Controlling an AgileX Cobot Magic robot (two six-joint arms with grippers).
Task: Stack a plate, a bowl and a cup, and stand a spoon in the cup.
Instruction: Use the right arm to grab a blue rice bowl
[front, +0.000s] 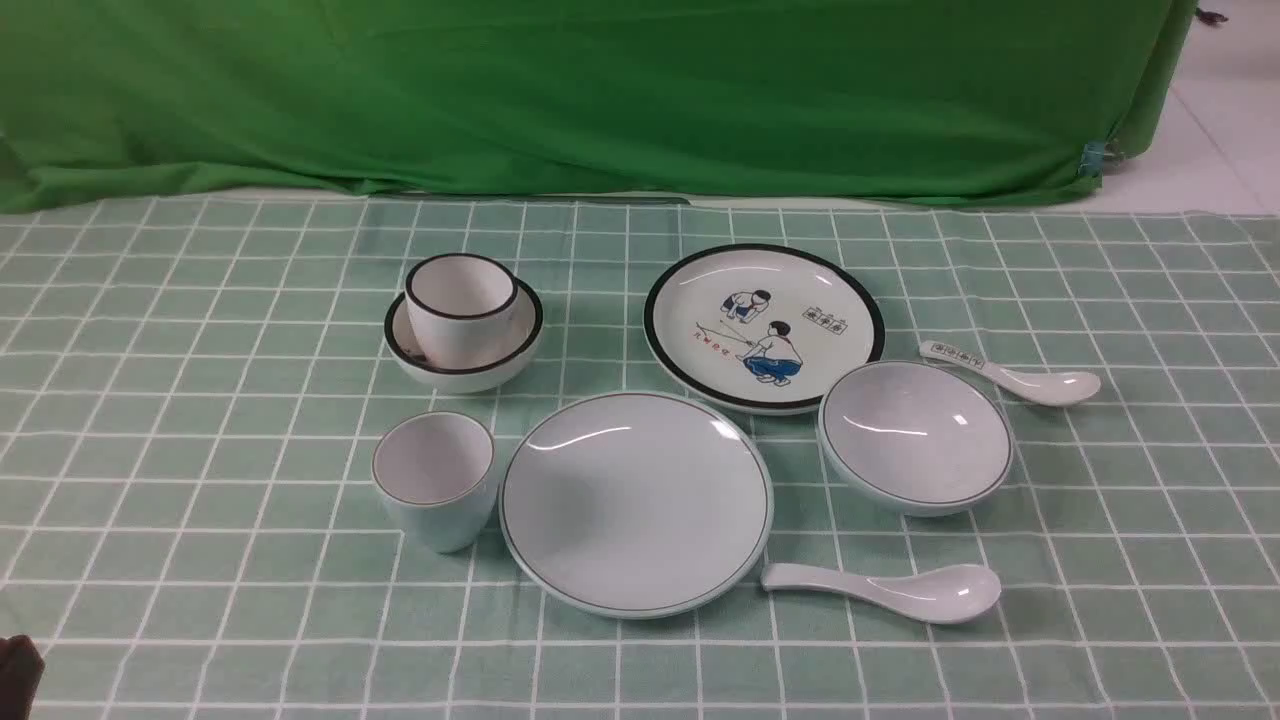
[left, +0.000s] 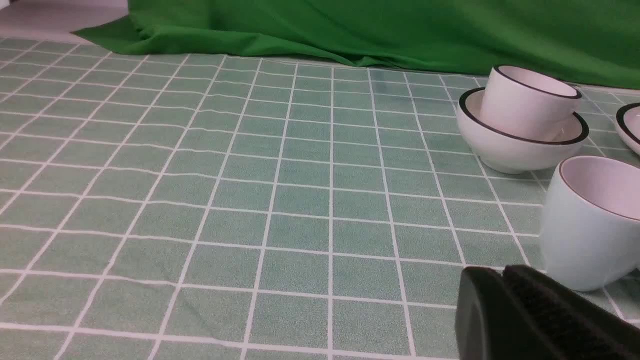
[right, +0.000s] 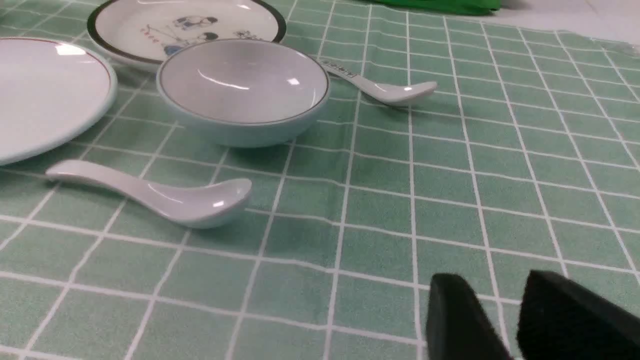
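Note:
The plain pale plate (front: 636, 503) lies at the table's front middle. The pale bowl (front: 915, 437) stands to its right and the pale cup (front: 436, 480) to its left. The plain white spoon (front: 890, 590) lies in front of the bowl, handle toward the plate. My left gripper (left: 502, 270) is shut and empty, low over the cloth, short of the cup (left: 592, 225); a dark bit of it shows at the front view's lower left corner (front: 15, 675). My right gripper (right: 495, 280) is open and empty, low and apart from the spoon (right: 165, 195), the bowl (right: 243, 92) and the plate (right: 45, 95).
A black-rimmed white bowl (front: 463, 345) with a black-rimmed cup (front: 460, 300) in it stands behind the pale cup. A cartoon plate (front: 764, 325) and a spoon with a marked handle (front: 1010, 375) lie behind the bowl. A green cloth backdrop (front: 600, 90) closes the far edge.

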